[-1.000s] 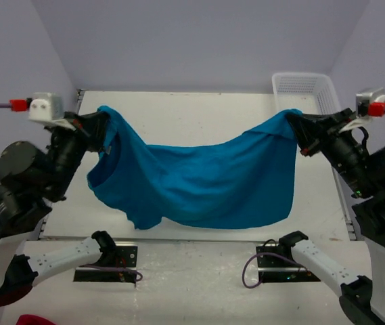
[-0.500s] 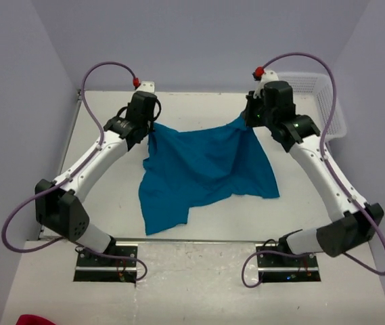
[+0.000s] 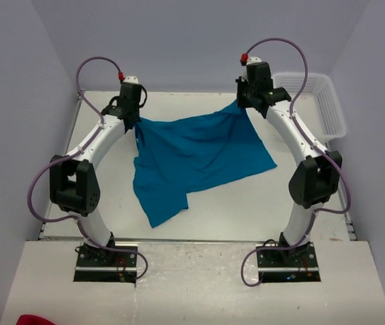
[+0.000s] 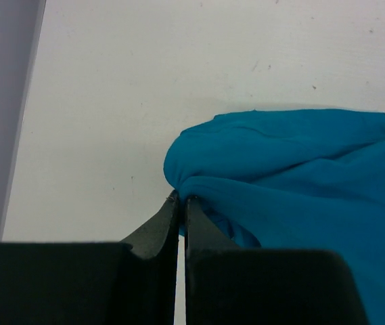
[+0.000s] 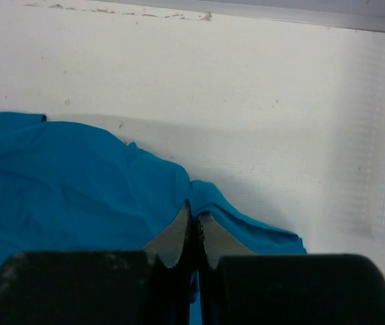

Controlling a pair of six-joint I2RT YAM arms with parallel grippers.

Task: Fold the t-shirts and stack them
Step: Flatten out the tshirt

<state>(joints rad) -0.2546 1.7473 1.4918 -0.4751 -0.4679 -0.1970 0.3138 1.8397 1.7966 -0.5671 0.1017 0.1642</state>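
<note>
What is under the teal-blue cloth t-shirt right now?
The teal-blue cloth t-shirt lies spread on the white table, bare around its edges. The patch beneath is covered, so anything there cannot be seen.

Plain teal-blue t-shirt (image 3: 199, 152); white tabletop (image 3: 239, 203); white lattice basket (image 3: 333, 105) at far right; white arms (image 3: 101, 141) with black joints; purple cables (image 3: 99, 60); lavender walls (image 3: 199, 40).

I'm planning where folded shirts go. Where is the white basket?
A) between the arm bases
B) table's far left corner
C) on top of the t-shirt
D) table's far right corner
D: the white basket stands at the far right corner of the table, apart from the t-shirt.
</note>
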